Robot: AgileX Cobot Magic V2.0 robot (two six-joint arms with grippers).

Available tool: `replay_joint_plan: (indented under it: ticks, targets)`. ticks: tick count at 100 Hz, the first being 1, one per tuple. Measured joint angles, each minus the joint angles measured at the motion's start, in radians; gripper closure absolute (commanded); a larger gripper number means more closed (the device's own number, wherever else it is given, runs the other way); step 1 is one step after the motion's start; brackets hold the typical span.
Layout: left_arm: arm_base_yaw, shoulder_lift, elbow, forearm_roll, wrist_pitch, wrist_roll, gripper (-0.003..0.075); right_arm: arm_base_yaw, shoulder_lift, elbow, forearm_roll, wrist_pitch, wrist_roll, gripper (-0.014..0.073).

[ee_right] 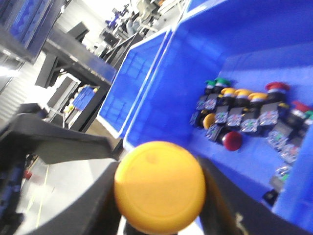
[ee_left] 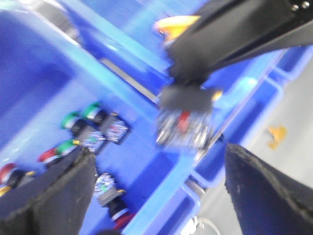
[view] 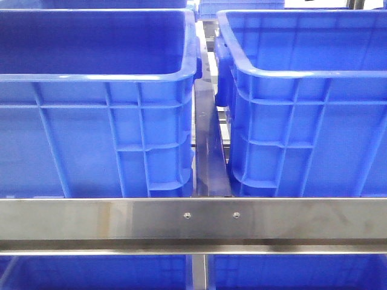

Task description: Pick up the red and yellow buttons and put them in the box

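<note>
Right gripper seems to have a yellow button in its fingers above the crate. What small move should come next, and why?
Probably carry it on toward the drop-off box. The right gripper is shut on the yellow button, held clear above the blue crate of loose buttons. The left gripper is open, holding nothing.

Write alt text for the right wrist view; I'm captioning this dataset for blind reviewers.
The right gripper holds a large yellow button in close-up. Behind it, a blue crate holds a cluster of push buttons with yellow, red and green caps. The background is blurred.
</note>
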Motion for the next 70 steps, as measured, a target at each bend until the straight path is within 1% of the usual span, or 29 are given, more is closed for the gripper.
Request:
replay_joint_plan:
  ticks: [10, 24, 55, 70]
  targets:
    - [0.039, -0.041, 0.025, 0.007, -0.002, -0.026, 0.0197, -0.025, 0.000, 0.000, 0.000, 0.006, 0.000, 0.0427]
    - [0.142, -0.106, 0.092, 0.011, -0.018, -0.046, 0.0197, -0.041, 0.000, 0.000, 0.000, 0.018, 0.000, 0.0427]
    - [0.469, -0.310, 0.308, -0.009, -0.073, -0.061, 0.0197, -0.043, 0.000, 0.000, 0.000, 0.028, 0.000, 0.0427]
    - [0.584, -0.473, 0.411, -0.025, -0.101, -0.063, 0.0199, -0.043, 0.000, 0.000, 0.000, 0.028, 0.000, 0.0427]
